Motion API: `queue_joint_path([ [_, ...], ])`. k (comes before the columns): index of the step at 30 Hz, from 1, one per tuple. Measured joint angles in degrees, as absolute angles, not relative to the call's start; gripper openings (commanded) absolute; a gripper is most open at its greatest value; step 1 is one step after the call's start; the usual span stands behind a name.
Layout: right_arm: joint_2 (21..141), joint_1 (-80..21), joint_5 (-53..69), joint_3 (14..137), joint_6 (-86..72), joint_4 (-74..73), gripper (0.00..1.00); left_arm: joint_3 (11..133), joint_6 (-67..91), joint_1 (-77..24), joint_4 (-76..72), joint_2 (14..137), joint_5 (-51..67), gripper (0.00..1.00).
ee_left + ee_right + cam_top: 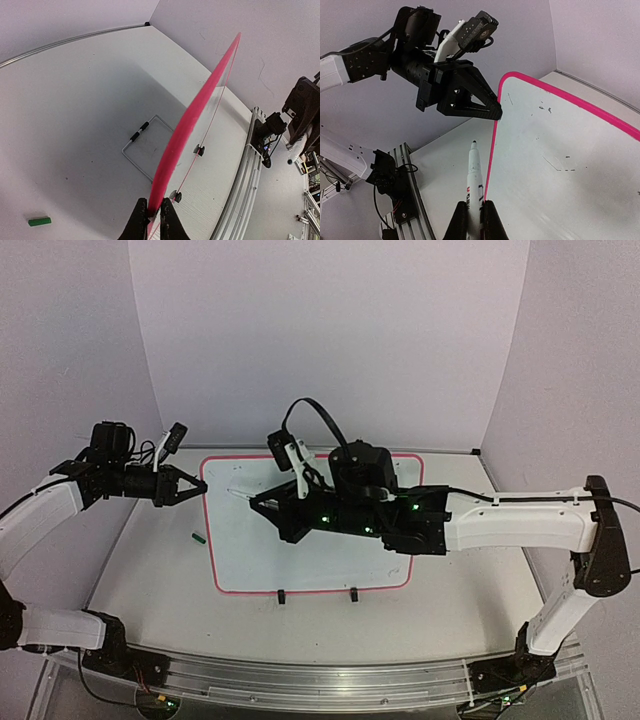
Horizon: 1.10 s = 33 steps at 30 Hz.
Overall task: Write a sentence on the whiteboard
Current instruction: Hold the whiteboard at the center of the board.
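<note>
The left gripper [152, 205] is clenching the pink-framed edge of the whiteboard [186, 127] tightly between its fingers. The board is stretching away ahead of them, with its two black clips [199, 149] sitting just right of that edge and a small green cap [39, 220] lying on the grey tabletop [75, 100] well off to their left. The right gripper [474, 206] is grasping a white marker [473, 170], which is pointing straight out from its fingers, its dark tip sitting just beside the same framed edge and near the left gripper's fingers.
</note>
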<state>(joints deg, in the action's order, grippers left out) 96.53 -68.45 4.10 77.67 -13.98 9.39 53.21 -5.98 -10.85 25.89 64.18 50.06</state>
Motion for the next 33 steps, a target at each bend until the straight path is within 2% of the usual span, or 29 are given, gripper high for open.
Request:
queue_joint_path([
  [5,96.5,-68.5,4.1,77.8,-14.0,9.4,0.00,51.8,-7.2,-11.0,25.7,62.3,49.9,0.00],
  [33,108.9,-68.4,1.9,90.1,-14.0,10.3,0.00,48.6,-12.2,-11.3,24.5,58.3,49.3,0.00],
])
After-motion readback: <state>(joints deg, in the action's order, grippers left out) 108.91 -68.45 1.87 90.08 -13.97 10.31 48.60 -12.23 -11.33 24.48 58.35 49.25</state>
